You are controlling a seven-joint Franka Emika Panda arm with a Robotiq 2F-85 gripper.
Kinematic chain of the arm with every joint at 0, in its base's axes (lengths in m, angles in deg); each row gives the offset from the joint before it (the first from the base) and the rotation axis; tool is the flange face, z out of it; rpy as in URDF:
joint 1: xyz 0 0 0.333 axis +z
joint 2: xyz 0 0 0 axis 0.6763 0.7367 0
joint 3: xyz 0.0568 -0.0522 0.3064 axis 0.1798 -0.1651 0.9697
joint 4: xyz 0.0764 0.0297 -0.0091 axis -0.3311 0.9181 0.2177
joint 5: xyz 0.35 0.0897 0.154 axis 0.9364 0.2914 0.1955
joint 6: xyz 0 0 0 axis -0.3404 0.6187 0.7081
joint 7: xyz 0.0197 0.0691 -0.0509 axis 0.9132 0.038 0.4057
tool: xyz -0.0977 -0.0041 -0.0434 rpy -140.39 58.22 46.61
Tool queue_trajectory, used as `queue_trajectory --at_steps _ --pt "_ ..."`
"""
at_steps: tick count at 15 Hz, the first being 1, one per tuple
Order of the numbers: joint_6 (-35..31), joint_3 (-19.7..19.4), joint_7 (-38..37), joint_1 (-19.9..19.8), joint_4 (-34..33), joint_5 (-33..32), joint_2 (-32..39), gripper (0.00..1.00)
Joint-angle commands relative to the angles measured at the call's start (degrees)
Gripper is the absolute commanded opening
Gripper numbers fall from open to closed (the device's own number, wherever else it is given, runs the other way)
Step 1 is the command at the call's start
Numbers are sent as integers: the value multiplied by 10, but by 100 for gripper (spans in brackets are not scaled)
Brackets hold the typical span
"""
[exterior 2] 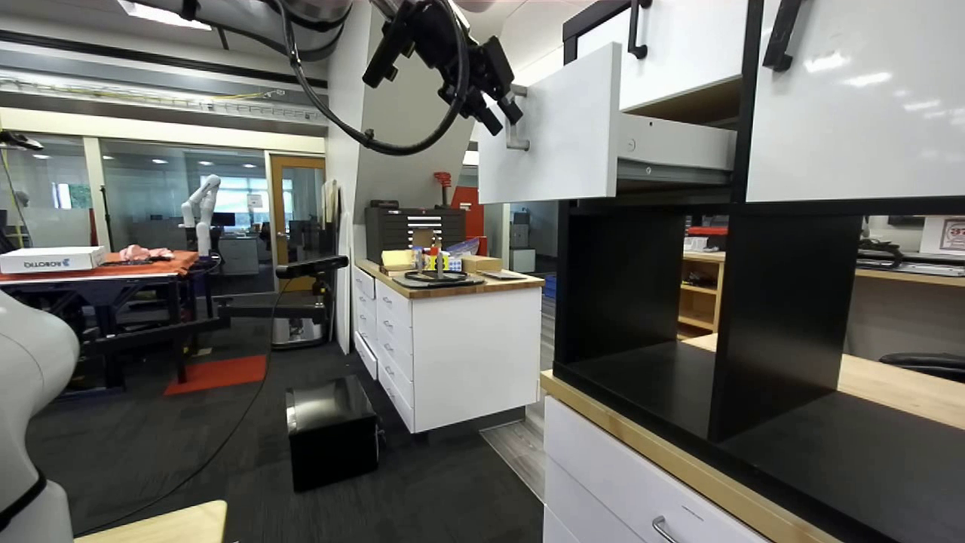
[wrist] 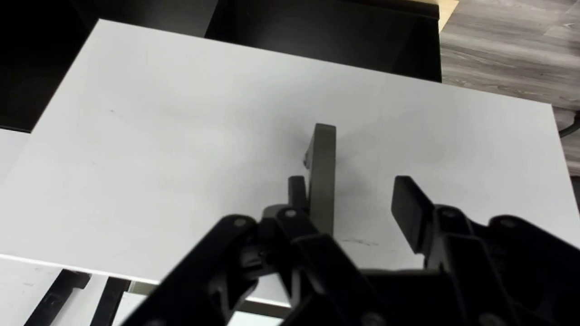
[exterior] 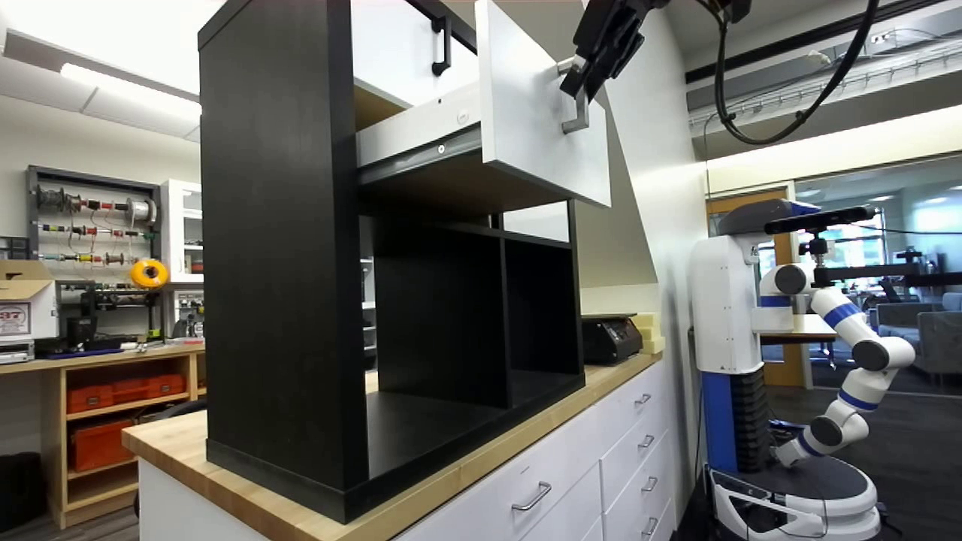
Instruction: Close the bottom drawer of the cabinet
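Fingers (wrist: 411,213) apart, my gripper (wrist: 352,199) has the grey handle (wrist: 323,176) between them, close to one; whether they touch, I cannot tell. Behind the handle, the bottom drawer (wrist: 204,122) juts well out from the black cabinet (exterior: 274,248), which stands on a wooden countertop (exterior: 481,460).

A white box (exterior 2: 45,261) reads ROBOTIQ, a label (exterior: 13,319) on a carton (exterior: 43,309) 37

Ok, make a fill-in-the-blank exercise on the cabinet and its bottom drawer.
The bottom drawer is not shut but ____.
In the wrist view, the tool straddles the drawer's grey ____.
The side of the cabinet is coloured ____.
The cabinet stands on a countertop made of ____.

Missing words: open; handle; black; wood.
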Motion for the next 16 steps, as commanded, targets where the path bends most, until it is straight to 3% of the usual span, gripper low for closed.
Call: queue_trajectory --at_steps 1,4,16 --pt "38 14 -25 -2 -26 -1 -10 22" --pt "52 14 -28 -5 -41 -3 -11 2" --pt "18 -5 -19 -16 -19 -10 6 4"
